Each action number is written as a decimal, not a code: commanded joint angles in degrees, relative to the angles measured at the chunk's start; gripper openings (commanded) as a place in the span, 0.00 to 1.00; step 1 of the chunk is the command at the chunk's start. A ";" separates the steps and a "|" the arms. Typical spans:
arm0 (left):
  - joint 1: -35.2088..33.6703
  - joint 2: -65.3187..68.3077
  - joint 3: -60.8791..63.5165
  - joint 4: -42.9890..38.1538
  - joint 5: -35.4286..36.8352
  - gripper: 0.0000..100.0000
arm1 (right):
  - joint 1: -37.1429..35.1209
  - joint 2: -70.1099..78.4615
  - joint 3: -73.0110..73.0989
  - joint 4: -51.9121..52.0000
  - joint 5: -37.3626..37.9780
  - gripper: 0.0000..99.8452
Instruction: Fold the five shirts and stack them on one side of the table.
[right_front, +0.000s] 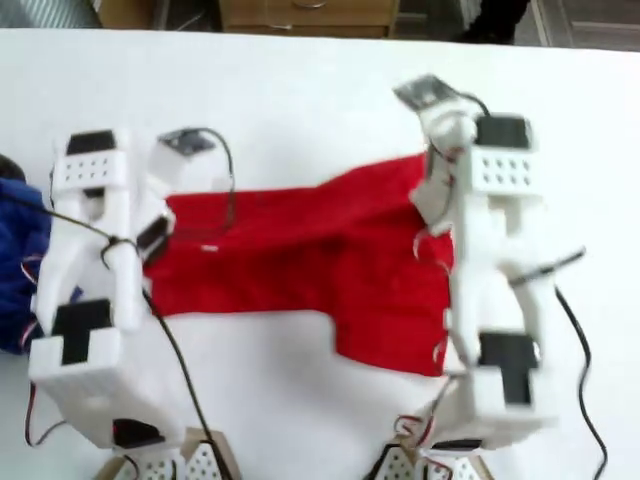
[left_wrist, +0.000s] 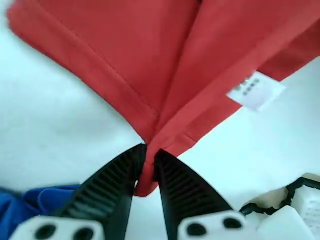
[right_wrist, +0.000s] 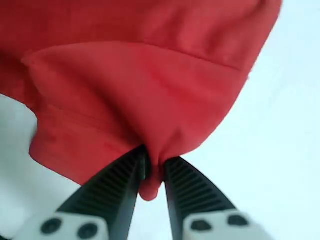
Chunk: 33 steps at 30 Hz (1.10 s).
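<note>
Both the left gripper (left_wrist: 149, 150) and the right gripper (right_wrist: 152, 162) are clenched on small pinches at opposite ends of the red fabric shirt (right_front: 300, 250) lying spread across the middle of the white table (right_front: 300, 90), so uneven pulling could, I judge, slip a thin hem free and skew the fold.

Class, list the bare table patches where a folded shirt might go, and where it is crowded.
Bare table lies beyond the red shirt, toward the far edge, and on the near side between the arm bases. Crowded: the middle, where the left gripper and right gripper pinch the shirt, and the left edge by the blue cloth.
</note>
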 joint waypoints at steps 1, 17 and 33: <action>-0.53 -3.60 2.68 -1.32 -0.53 0.02 | 3.91 -12.97 20.57 -10.24 3.52 0.02; -0.26 5.71 2.68 -4.48 0.00 0.02 | 7.34 -21.85 52.13 -24.48 12.75 0.02; -0.44 13.89 2.59 -0.88 -0.53 0.02 | 7.43 -21.93 54.77 -22.90 17.41 0.02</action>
